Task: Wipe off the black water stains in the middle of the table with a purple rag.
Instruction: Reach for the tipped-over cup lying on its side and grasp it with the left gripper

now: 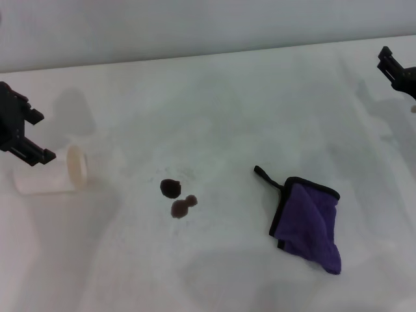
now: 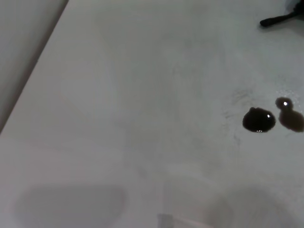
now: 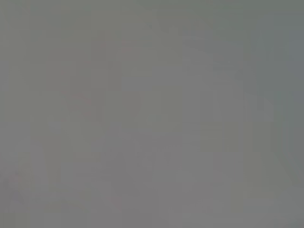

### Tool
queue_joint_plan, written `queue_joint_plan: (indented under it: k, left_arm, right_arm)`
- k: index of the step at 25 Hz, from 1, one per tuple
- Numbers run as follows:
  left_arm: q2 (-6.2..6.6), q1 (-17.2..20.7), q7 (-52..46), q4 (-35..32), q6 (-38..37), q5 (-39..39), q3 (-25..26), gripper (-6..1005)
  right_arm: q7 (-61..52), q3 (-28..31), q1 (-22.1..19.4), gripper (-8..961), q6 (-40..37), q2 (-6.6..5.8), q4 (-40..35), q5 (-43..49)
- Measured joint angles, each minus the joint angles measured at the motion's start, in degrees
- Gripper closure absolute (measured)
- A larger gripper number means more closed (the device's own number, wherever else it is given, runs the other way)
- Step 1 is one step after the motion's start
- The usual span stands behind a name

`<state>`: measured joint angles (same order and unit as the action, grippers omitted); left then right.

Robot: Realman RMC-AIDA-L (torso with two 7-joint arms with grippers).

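Observation:
Two black water stains lie close together in the middle of the white table. They also show in the left wrist view. The purple rag, with black trim and a loop strap, lies crumpled on the table to the right of the stains. My left gripper hovers open and empty at the far left, above a white cup. My right gripper is at the far right edge, well away from the rag. The right wrist view shows only plain grey.
A white cup lies on its side at the left, just below my left gripper. The table's far edge meets a pale wall. The end of the rag's strap shows in the left wrist view.

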<state>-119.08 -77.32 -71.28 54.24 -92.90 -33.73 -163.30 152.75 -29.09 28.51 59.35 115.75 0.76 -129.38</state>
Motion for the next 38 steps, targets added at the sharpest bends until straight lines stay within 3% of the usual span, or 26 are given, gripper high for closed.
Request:
queue_joint_plan:
  k: [9,20,38]
  left_arm:
    - [-0.05,0.2,2.4,-6.2,3.7,-3.6,0.0,139]
    - [-0.12,-0.2,2.8,-9.2,7.0,-7.4,0.0,140]
    - [-0.28,0.9,-2.5,-20.1,17.2,-13.3,0.1,139]
  right_arm:
    - [0.0,0.0,1.4,79,-1.6,0.08,-0.1,0.0]
    - [0.0,0.0,1.4,79,-1.8,0.09,0.2,0.0]
    - [0.0,0.0,1.4,80,-1.7,0.25,0.6,0.0]
